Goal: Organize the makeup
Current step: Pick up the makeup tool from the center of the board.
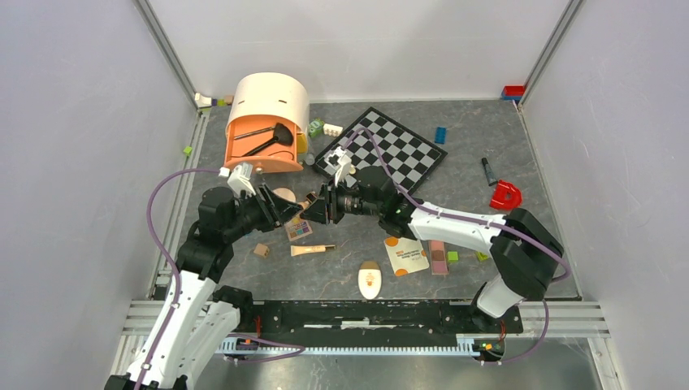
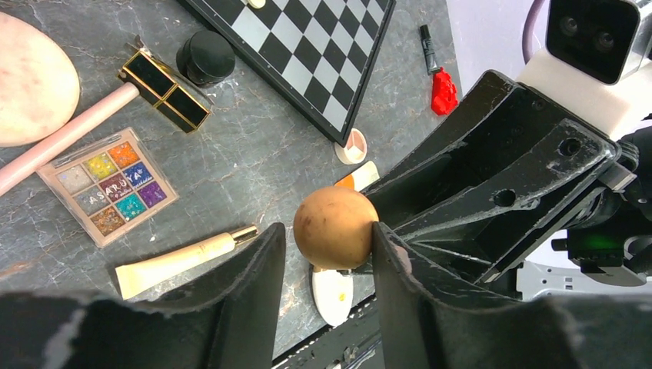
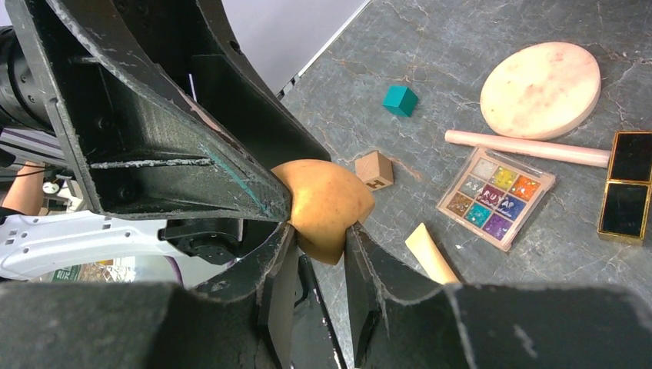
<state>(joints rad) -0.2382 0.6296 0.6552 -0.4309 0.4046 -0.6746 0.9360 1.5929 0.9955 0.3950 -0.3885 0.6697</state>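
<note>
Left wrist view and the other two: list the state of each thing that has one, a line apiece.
right gripper: shut on the tan sponge
left gripper: open around the tan sponge, one finger not touching
orange case: mouth open, brush inside
chessboard: unfolded, lying flat
cream tube: capped, lying flat

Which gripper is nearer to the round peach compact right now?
Left. The left gripper hangs just beside the round peach compact, partly covering it from above. The right gripper sits farther right, on the other side of the tan sponge between them.
</note>
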